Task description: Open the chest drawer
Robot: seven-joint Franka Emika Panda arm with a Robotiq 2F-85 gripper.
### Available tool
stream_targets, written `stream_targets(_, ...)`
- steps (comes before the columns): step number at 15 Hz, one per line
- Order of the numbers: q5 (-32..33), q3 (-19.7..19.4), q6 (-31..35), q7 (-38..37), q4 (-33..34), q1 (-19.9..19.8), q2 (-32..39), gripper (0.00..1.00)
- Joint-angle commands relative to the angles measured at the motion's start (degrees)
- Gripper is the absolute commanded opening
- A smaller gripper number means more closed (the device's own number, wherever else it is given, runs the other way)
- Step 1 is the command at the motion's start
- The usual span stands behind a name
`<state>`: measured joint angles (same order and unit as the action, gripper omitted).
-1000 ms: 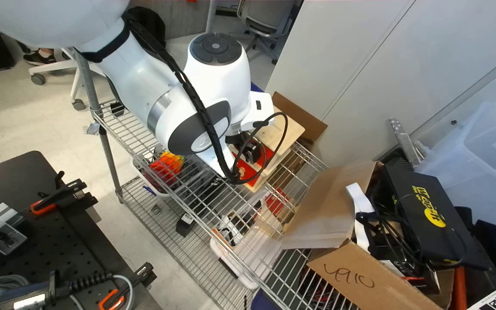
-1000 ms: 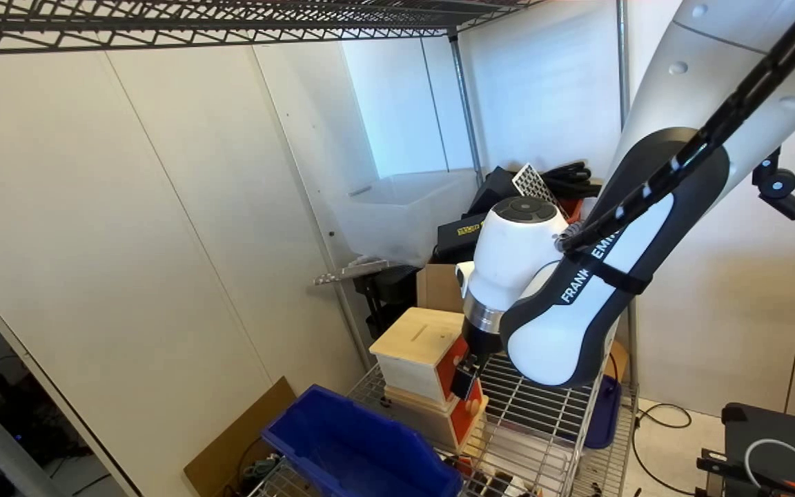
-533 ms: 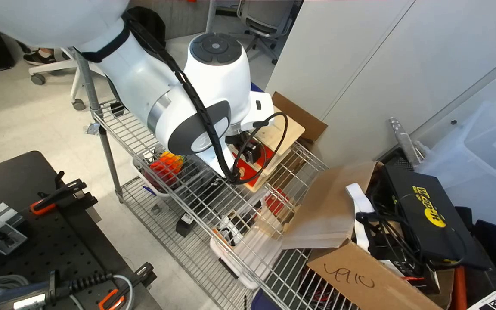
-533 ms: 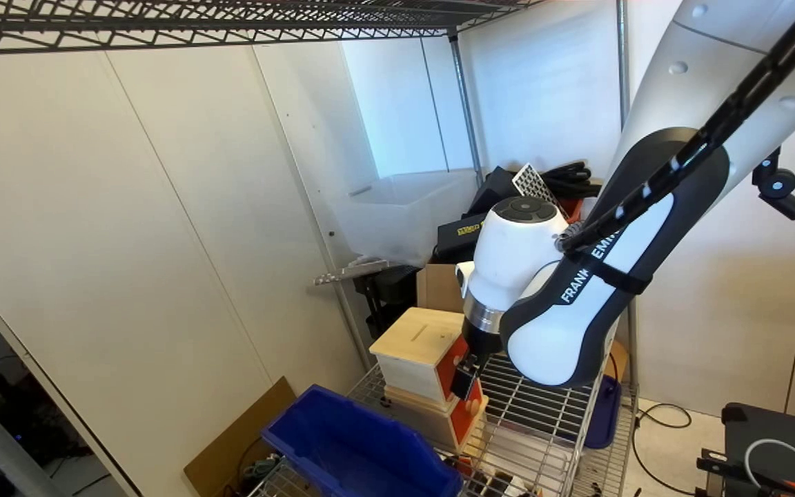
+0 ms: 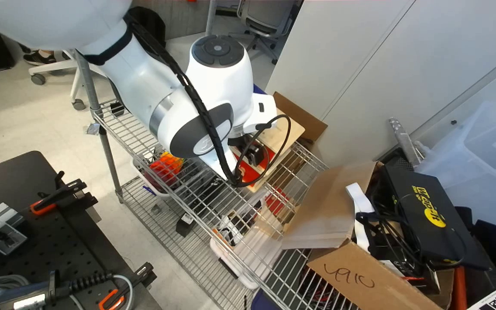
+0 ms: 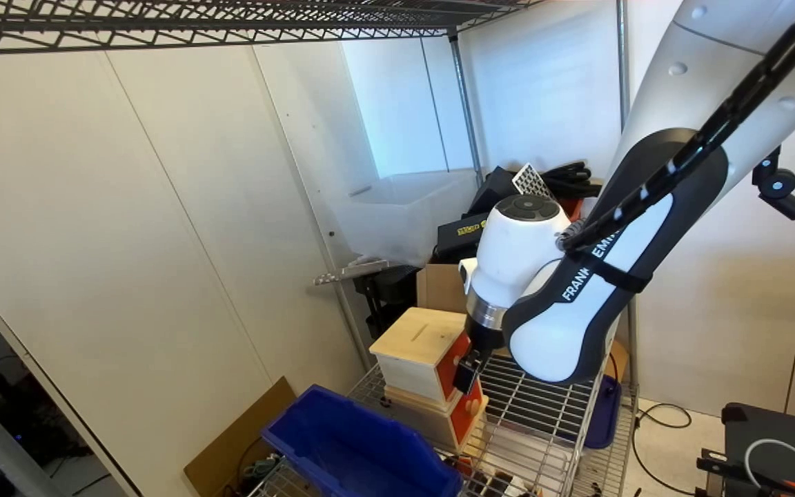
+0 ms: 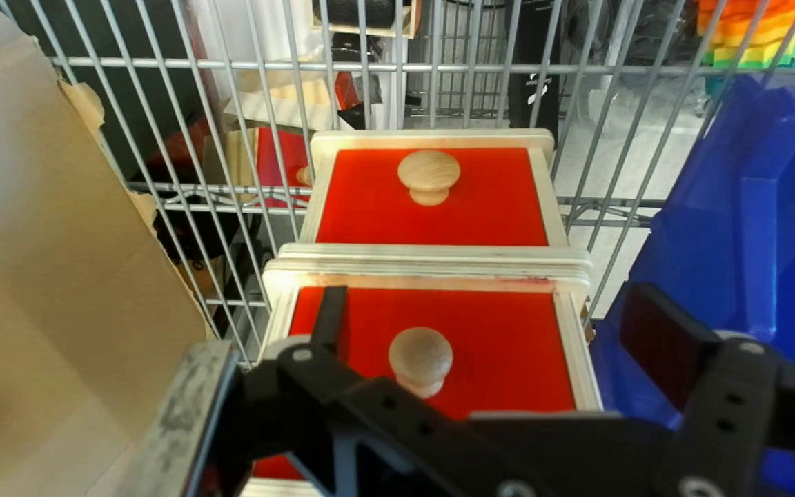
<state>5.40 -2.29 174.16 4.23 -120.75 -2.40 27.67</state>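
Here the chest (image 6: 408, 376) stands upright on the wire shelf (image 6: 542, 400): pale plywood, two tiers, red fronts (image 7: 508, 338) turned toward the arm (image 6: 549, 345). Wrist view gives the upper knob (image 7: 420, 355) and the lower knob (image 7: 429, 172), both round bare wood, one to each front. Fingers (image 7: 666, 345) spread wide, the upper knob showing between them; in that view one finger crosses the edge of the upper front, the other shows against the blue bin (image 7: 708, 228). Whether they touch the chest, hard to say: the arm and its black cable (image 5: 200, 107) hide much of that spot in an exterior view. Blue bin just beside the chest. Near right in an exterior view, an open cardboard box (image 5: 377, 284) holds a black case (image 5: 435, 217) with yellow lettering. Beyond the chest, a brown board (image 5: 299, 114) stands by the pale wall (image 5: 381, 77).
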Motion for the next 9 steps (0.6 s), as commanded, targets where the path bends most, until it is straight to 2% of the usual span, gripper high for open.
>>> stream_targets(1,0.48,-3.39,1.28,-2.27,0.85,2.64,0.36,1.0)
stream_targets(6,0.73,-8.91,1.12,-6.87,3.01,7.34,2.04,1.0)
stream_targets(9,0.84,-10.92,1.35,-8.86,3.73,9.59,3.09,1.0)
